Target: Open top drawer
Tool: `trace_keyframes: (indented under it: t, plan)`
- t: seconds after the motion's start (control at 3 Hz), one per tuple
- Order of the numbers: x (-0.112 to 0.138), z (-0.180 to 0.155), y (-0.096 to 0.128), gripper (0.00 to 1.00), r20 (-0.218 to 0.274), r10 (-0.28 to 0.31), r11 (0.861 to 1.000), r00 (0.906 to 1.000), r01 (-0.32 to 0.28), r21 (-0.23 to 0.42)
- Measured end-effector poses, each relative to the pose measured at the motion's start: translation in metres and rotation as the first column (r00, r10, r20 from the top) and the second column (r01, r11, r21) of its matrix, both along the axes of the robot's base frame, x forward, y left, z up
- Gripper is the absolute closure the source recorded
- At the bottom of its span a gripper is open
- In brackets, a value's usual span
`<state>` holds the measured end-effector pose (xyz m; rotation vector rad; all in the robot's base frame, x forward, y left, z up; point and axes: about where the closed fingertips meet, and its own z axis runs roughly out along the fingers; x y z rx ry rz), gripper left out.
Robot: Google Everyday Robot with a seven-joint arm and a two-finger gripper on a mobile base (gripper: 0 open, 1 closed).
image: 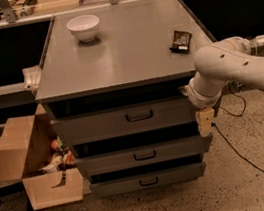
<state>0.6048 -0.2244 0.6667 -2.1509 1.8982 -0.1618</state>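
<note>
The top drawer (100,126) is the widest of three grey drawers under a grey tabletop, with a small black bar handle (139,116) at its centre. Its front stands slightly forward of the cabinet, with a dark gap above it. Two narrower drawers (111,161) (115,185) sit below it. My white arm (232,67) reaches in from the right. My gripper (205,121) hangs down at the right end of the top drawer's front, well to the right of the handle and apart from it.
A white bowl (84,27) and a dark packet (181,40) lie on the tabletop (123,53). An open cardboard box (30,161) with items stands on the floor at the left. A black cable (253,162) runs over the floor at the right.
</note>
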Motion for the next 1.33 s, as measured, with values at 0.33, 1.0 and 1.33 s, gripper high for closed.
trace_keyframes:
  t: [0.33,1.0,1.33]
  plan:
    - [0.012,-0.023,0.013,0.26,-0.054,0.001,1.0,0.9985,0.001,0.031]
    - [0.013,-0.014,0.013,0.72,-0.054,0.001,1.0,0.9985,0.001,0.031]
    - [0.012,-0.01,0.013,0.96,-0.056,-0.001,0.999,0.9984,0.003,0.033]
